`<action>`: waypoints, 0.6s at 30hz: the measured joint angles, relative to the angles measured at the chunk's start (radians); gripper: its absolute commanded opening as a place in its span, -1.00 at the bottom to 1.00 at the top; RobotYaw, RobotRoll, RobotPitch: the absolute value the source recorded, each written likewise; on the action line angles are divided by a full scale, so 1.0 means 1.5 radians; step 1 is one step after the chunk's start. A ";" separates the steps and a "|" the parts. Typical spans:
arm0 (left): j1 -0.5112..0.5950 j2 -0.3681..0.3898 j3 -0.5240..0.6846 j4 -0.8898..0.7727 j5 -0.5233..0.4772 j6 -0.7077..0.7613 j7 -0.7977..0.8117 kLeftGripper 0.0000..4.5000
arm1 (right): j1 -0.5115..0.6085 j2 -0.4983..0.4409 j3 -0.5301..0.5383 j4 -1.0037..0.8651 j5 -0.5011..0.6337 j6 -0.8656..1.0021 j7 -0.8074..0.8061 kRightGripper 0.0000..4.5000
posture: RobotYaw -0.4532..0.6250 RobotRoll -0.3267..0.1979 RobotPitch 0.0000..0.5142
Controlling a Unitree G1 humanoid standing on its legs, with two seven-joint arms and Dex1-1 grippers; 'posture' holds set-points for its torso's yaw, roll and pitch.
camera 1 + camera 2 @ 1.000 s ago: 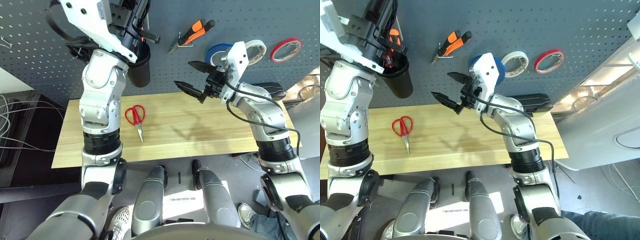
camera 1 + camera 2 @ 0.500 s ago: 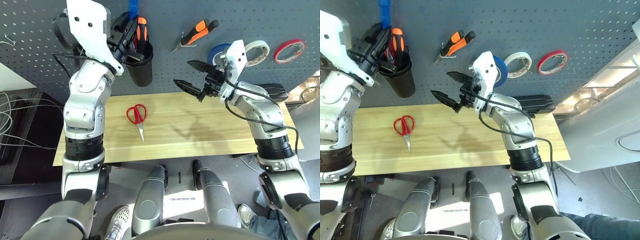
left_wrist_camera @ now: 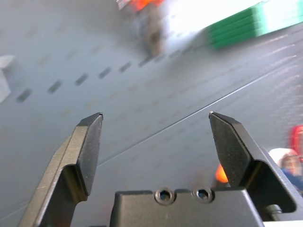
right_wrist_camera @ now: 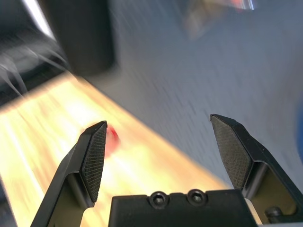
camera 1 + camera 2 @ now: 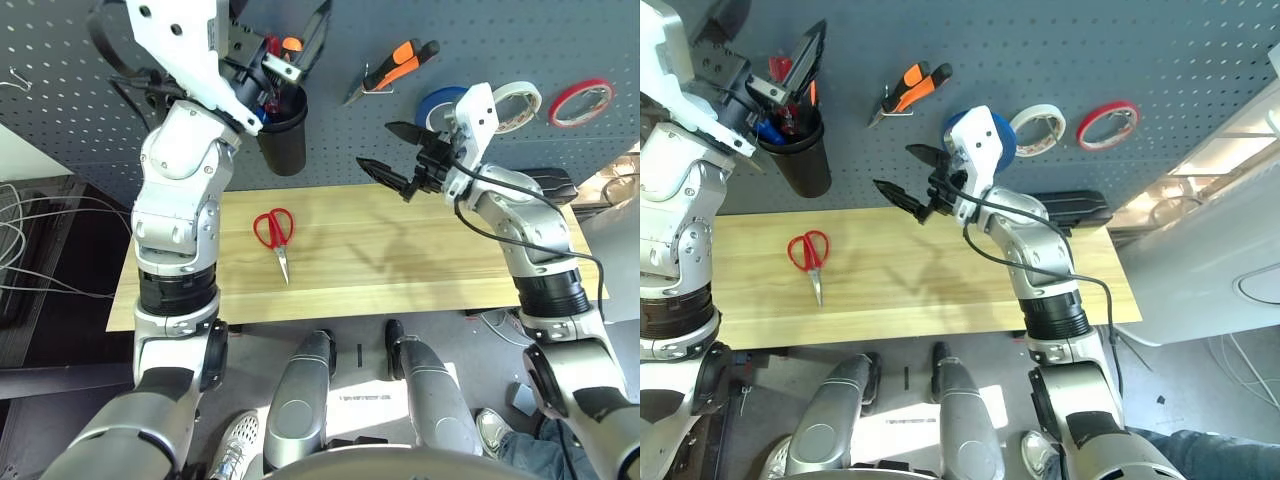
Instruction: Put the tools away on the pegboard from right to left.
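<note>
Left gripper (image 3: 156,146) apart, right gripper (image 4: 158,146) apart too, both empty. Red-handled scissors (image 5: 273,230) lie flat on the wooden tabletop (image 5: 400,280); probably light, stiff, slick at the blades (likely swing if pinched there), so grab across both handle loops.

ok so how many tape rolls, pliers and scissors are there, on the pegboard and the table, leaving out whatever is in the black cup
Tape rolls: 3, blue, white and red
Pliers: 1, orange and black
Scissors: 1, red-handled
Total: 5
</note>
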 measured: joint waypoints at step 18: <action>0.161 -0.050 -0.210 0.235 0.091 0.097 -0.044 0.98 | 0.068 0.000 0.002 0.074 -0.044 0.181 -0.061 1.00 | 0.12 0.25 0.12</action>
